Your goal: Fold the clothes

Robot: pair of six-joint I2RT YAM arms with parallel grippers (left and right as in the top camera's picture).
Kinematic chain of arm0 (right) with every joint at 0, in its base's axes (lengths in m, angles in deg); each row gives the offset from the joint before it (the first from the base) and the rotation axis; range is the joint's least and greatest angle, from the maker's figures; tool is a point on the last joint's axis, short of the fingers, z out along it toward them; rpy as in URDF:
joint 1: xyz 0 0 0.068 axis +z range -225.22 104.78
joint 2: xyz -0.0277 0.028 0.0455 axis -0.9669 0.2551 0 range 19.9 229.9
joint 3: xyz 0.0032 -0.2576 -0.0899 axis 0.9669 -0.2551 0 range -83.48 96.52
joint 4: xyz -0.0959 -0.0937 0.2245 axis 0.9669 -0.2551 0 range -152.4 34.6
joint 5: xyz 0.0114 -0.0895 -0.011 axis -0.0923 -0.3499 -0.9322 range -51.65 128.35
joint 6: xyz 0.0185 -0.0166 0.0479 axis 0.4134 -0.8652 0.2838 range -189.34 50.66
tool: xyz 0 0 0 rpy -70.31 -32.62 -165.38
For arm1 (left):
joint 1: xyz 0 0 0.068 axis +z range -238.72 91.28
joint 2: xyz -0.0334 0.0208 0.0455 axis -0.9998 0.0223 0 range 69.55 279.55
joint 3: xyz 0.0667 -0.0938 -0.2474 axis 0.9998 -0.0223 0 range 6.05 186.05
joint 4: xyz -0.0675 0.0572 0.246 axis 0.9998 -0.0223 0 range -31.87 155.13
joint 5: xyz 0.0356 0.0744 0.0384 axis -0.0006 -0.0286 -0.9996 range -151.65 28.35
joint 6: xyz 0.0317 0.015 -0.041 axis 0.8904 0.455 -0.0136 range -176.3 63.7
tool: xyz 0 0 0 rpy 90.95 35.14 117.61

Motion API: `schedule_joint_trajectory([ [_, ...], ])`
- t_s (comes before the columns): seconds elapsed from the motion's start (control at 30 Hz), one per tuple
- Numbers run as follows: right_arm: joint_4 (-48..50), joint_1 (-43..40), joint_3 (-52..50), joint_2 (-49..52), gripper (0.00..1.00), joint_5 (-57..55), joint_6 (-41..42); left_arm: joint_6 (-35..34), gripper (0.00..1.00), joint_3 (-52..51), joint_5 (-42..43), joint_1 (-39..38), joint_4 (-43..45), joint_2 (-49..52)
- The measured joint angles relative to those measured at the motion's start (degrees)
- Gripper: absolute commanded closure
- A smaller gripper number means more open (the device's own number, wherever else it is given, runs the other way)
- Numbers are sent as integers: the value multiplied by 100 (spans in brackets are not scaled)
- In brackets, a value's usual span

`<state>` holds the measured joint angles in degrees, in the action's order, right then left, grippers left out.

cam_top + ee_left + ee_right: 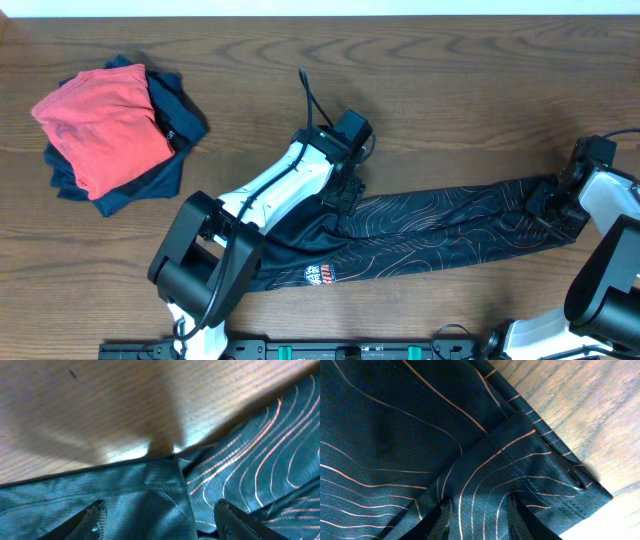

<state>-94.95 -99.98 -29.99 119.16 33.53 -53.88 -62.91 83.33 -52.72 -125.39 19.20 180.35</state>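
Observation:
The black jersey (pixel 430 225) with thin orange contour lines lies folded into a long band across the table, with a white logo near its left end. My left gripper (pixel 345 192) hovers over the band's upper left edge. In the left wrist view its jaws (pixel 160 517) are wide open, with dark cloth (pixel 150 495) between them. My right gripper (pixel 553 205) is at the band's right end. In the right wrist view its fingers (pixel 479 517) are close together on a fold of the jersey (pixel 485 475) near its hemmed corner.
A pile of folded garments, red (pixel 105 125) on top of navy (pixel 175 120), sits at the far left of the wooden table (pixel 450 90). A black cable (pixel 308 95) rises behind the left arm.

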Motion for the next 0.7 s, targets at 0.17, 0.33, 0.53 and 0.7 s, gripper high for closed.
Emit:
schedule_joint_trajectory([
  [0.17, 0, 0, 0, 0, 65, 0, 2, 184, 29, -2, 83, 0, -13, 0],
  [0.33, 0, 0, 0, 0, 65, 0, 2, 240, 36, -37, 127, 0, -11, 0],
  [0.53, -2, 0, 0, 0, 65, 0, 2, 260, 37, -83, 127, 0, -9, 0],
  [0.7, -2, 0, 0, 0, 65, 2, 2, 256, 41, -238, 127, 0, 0, 0],
])
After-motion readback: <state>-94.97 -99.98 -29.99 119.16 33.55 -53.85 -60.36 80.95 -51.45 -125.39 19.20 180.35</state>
